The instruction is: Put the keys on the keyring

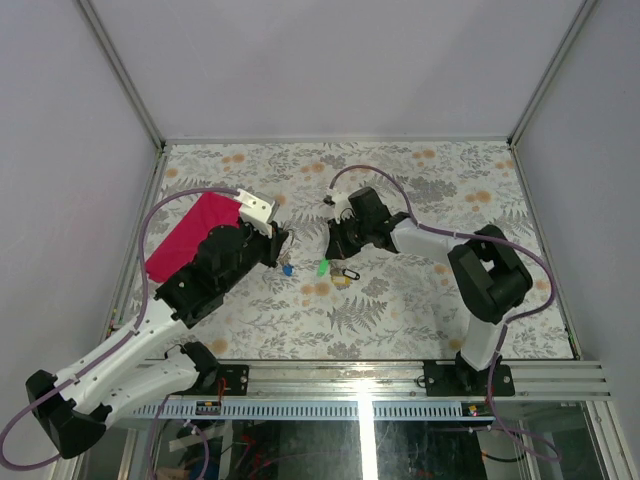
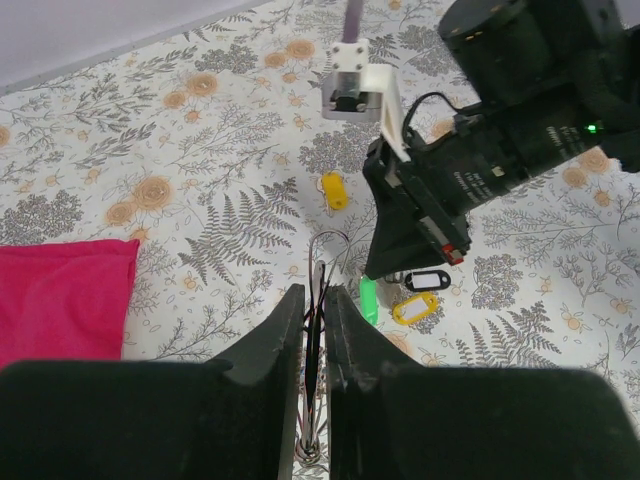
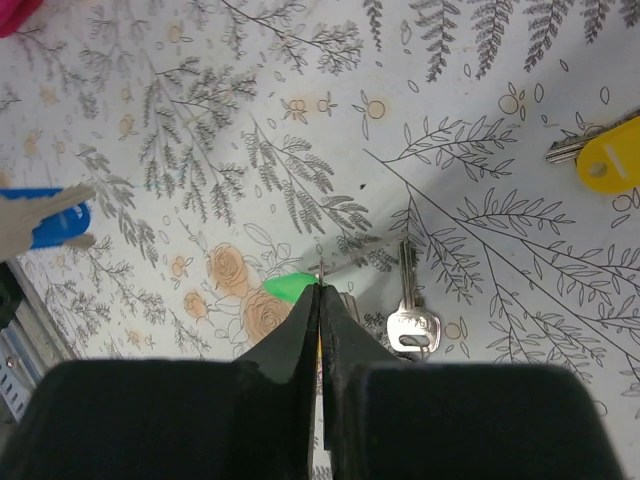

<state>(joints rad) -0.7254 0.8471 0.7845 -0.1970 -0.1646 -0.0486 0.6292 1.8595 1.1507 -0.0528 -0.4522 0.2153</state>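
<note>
My left gripper (image 1: 279,249) is shut on the keyring (image 2: 320,262), a thin silver wire loop seen edge-on between the pads in the left wrist view (image 2: 315,292). A blue-tagged key (image 1: 287,268) hangs just below it and also shows in the right wrist view (image 3: 42,221). My right gripper (image 1: 338,248) is shut (image 3: 320,285) on a thin metal piece, seemingly a key seen edge-on, low over the table. A green tag (image 3: 283,288) lies just beyond its tips. A bare silver key (image 3: 408,312), a black tag (image 2: 423,280) and a yellow tag (image 2: 414,308) lie close by.
The red cloth (image 1: 190,236) lies at the left, partly under my left arm. Another yellow-tagged key (image 2: 333,190) lies farther back on the floral table. The two grippers face each other some 20 centimetres or more apart.
</note>
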